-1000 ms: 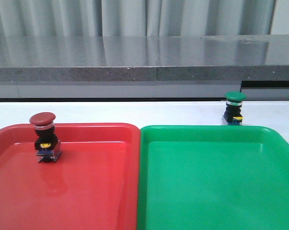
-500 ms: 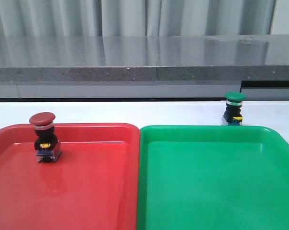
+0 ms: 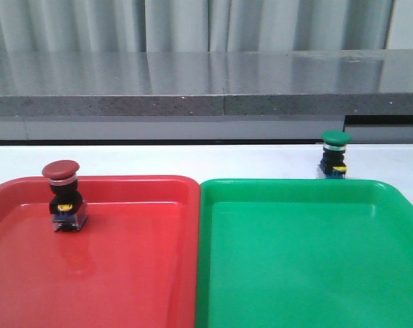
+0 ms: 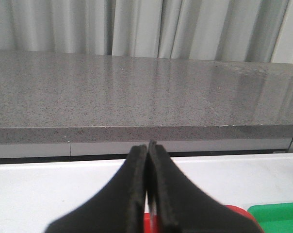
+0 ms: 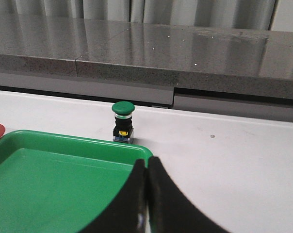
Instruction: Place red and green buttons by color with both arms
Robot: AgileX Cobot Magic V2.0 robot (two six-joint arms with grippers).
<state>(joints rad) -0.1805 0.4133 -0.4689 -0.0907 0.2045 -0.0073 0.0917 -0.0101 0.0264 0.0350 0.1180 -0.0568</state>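
Observation:
The red button (image 3: 63,196) stands upright inside the red tray (image 3: 124,273) near its far left corner. The green button (image 3: 334,155) stands upright on the white table just behind the green tray (image 3: 309,266); it also shows in the right wrist view (image 5: 122,121). Neither arm shows in the front view. My left gripper (image 4: 147,148) is shut and empty, held back on the near side. My right gripper (image 5: 147,162) is shut and empty, held back on the near side, short of the green button.
The two trays sit side by side at the front of the white table (image 3: 206,160). A grey stone ledge (image 3: 206,89) runs along the back, with a corrugated wall behind it. A small dark speck (image 5: 212,136) lies on the table right of the green button.

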